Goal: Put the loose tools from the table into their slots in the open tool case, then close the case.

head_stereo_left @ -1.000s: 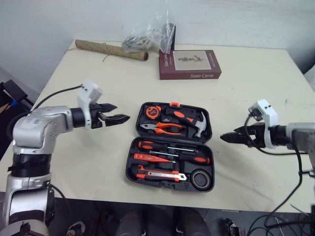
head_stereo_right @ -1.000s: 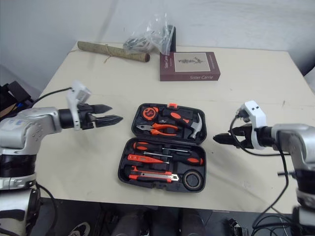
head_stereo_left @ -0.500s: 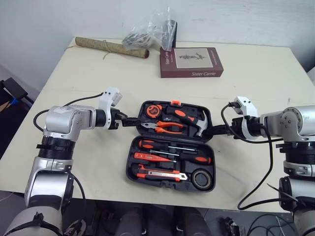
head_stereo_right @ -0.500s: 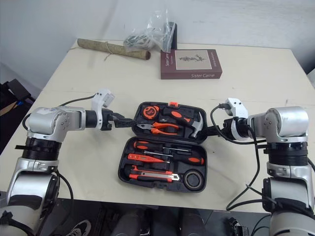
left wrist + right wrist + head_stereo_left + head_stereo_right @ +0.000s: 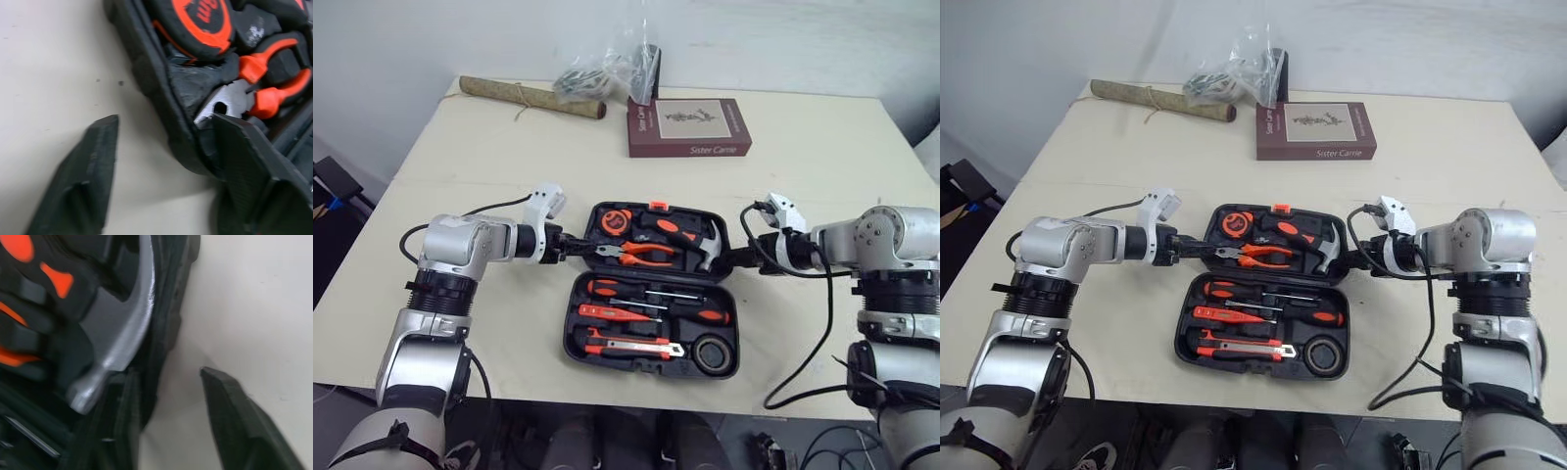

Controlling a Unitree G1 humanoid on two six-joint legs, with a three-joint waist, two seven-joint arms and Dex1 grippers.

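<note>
The black tool case (image 5: 571, 318) lies open mid-table. Pliers (image 5: 641, 255), a hammer (image 5: 710, 250) and a tape measure (image 5: 612, 221) sit in its far half. Screwdrivers (image 5: 646, 294), a utility knife (image 5: 631, 345) and a tape roll (image 5: 713, 354) fill the near half. My left gripper (image 5: 582, 248) is at the far half's left wall, open, with one finger (image 5: 83, 181) on the table and the other inside by the pliers (image 5: 264, 93). My right gripper (image 5: 729, 259) straddles the right wall beside the hammer head (image 5: 122, 338), open, its outer finger (image 5: 234, 421) a little off the wall.
A dark red book (image 5: 690, 127) lies behind the case. A rolled brown stick (image 5: 530, 98) and a crumpled plastic bag (image 5: 607, 69) rest at the table's far edge. Bare tabletop lies left and right of the case.
Both arms have swung in from the sides to the case's far half. Their jaws now stand narrower, each set over a side wall.
</note>
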